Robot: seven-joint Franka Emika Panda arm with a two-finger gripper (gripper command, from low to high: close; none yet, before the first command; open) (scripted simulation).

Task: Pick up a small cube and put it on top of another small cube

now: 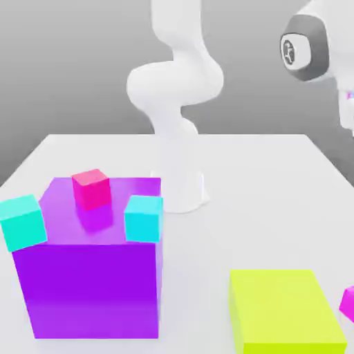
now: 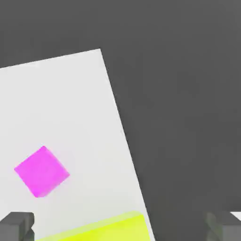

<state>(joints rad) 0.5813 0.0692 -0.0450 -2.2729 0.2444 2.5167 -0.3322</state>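
Gripper [image 2: 120, 226] open wide, nothing in its grip: we have it high, near the counter's [image 2: 80, 103] edge, with the dark floor [image 2: 188, 94] beyond. Under it lies part of the yellow block [image 2: 106, 233]; the pink cube [image 2: 42, 172] sits on the counter just beside that block, turned at an angle to it. Farther from the gripper stands the purple block [image 1: 93, 290], with the blue cube [image 1: 143, 220] and red cube [image 1: 91, 189] on top and the turquoise cube [image 1: 24, 223] at its corner; we cannot tell how much of that one overhangs.

We judge the step in hand to be the approach, before any grasp. The task does not say which cube to lift; pink looks the likeliest, being nearest. Next we would centre over it, turn the jaws square to its faces and come down, minding the yellow block's side. Room looks good on the cube's other sides. For stacking, blue or red would make a base, but we would carry high over the purple block's rim and set down gently, clear of the neighbouring cubes.
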